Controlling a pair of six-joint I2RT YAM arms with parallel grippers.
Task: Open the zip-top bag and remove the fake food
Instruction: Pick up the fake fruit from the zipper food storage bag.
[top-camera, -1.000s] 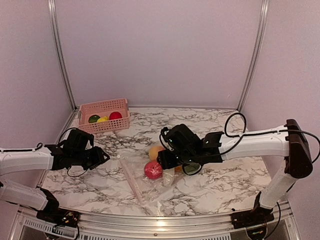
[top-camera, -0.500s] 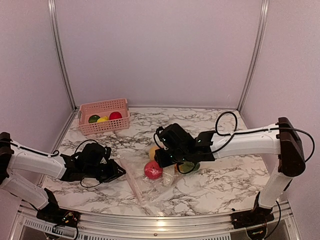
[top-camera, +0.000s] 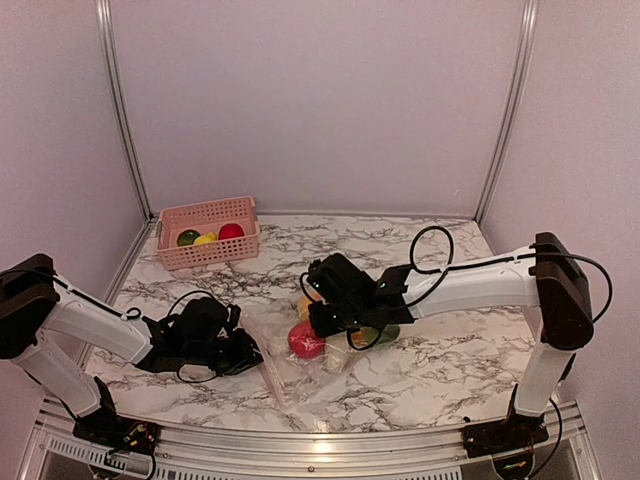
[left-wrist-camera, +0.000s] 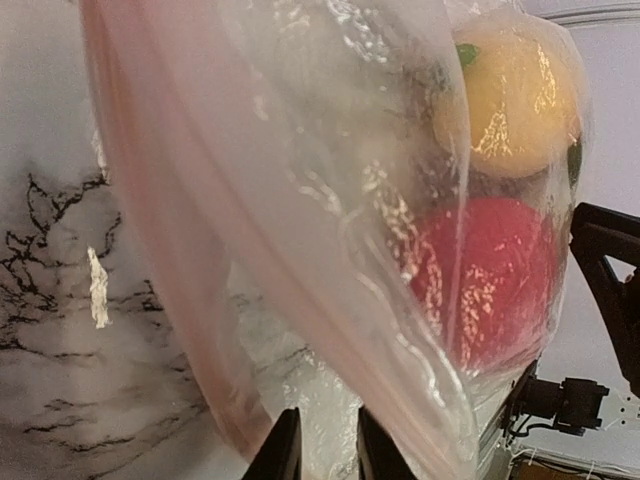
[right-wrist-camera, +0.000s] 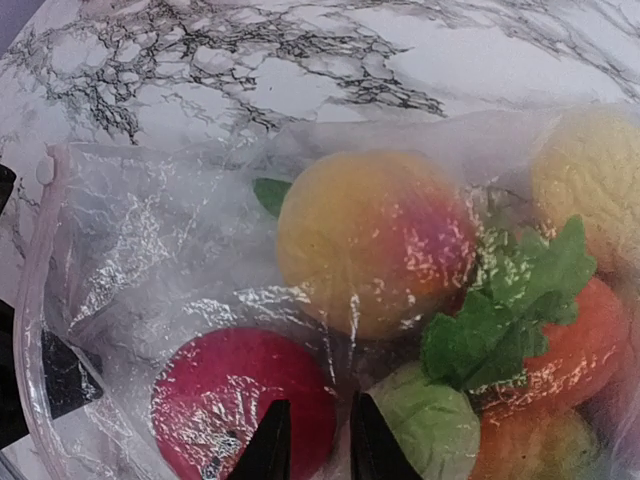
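The zip-top bag (top-camera: 290, 365) lies near the table's front, clear and crinkled, with its pink zip strip (top-camera: 266, 368) toward the left. The fake food inside includes a red fruit (top-camera: 305, 340), a yellow-orange fruit (right-wrist-camera: 370, 250), a leafy orange piece (right-wrist-camera: 570, 350) and a pale green piece (right-wrist-camera: 430, 420). My left gripper (top-camera: 248, 352) (left-wrist-camera: 321, 445) is at the zip end, its jaws narrowed on clear film beside the strip (left-wrist-camera: 190, 300). My right gripper (top-camera: 322, 322) (right-wrist-camera: 312, 440) presses down on top of the bag, jaws narrowed on a ridge of film between the red fruit (right-wrist-camera: 230, 390) and the green piece.
A pink slatted basket (top-camera: 205, 208) stands at the back left, holding a green (top-camera: 188, 237), a yellow (top-camera: 205, 239) and a red (top-camera: 231, 231) toy fruit. The walls close in at the back and at both sides.
My left arm has swung right and down to the bag's zip end. My right gripper has lowered a little over the bag. Both pairs of jaws have narrowed.
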